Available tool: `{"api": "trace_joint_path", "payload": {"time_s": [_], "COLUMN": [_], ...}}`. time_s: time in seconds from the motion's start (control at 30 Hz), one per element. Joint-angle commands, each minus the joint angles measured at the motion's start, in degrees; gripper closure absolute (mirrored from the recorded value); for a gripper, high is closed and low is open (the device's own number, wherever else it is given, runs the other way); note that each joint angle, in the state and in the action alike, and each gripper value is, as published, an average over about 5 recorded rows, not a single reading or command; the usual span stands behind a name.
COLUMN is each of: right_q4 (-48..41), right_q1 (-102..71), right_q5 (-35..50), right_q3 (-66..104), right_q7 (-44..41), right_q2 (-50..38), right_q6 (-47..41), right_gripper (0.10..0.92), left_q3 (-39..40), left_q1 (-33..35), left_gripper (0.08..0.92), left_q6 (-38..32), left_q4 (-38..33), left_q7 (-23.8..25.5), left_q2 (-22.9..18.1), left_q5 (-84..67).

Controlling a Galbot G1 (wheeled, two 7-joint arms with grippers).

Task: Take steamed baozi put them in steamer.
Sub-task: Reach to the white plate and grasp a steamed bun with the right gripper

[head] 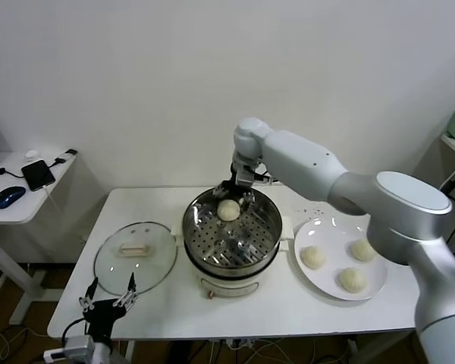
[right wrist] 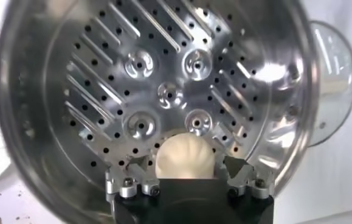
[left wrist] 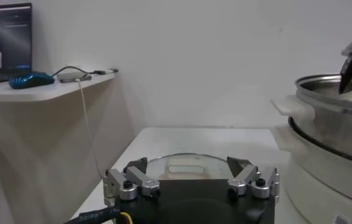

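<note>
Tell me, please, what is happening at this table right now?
The right gripper is over the far side of the steamer, its jaws open around one baozi that sits on the perforated tray. Three more baozi wait on the white plate beside the steamer. The left gripper is parked open at the table's near edge, by the glass lid.

The steamer (head: 231, 239) is shiny silver steel, its tray patterned with round holes and slots, on a cream-white base. 4 cream-white baozi: 1 (head: 227, 210) inside, 3 (head: 338, 266) on a white plate (head: 312, 229). The table (head: 159, 303) is white.
</note>
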Motion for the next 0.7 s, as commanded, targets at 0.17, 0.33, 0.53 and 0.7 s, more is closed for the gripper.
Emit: {"api": "trace_joint_path", "payload": {"time_s": [0.17,0.33,0.53,0.7], "right_q4": [17.2,21.9,23.7,24.5], "right_q1": [4.9,3.4,1.6,0.0], "right_q5": [17.5,17.5,17.4,16.5], "right_q3": [1.9,5.3,8.9,9.9], "right_q7": [-5.7,-5.9,-7.9,-8.7], "right_q2": [-16.5,-25.3,-34.0,-39.0], "right_q6": [-52.4,-68.9,-77.4,-79.0], "right_gripper": [0.203,0.203,0.203,0.203], "left_q3": [0.3,0.4,0.3,0.4], "left_q1": [0.1,0.2,0.1,-0.1], "left_gripper": [0.177,0.177,0.177,0.177], "left_q6": [0.6,1.0,1.3,1.8], "left_q4": [-0.8,-0.6,-0.4,-0.9], "left_q7": [0.3,0.9,1.4,1.9], "left_q2": [0.4,0.9,1.7,1.8], "left_q5": [-0.1,-0.3,-1.1,-1.4]}}
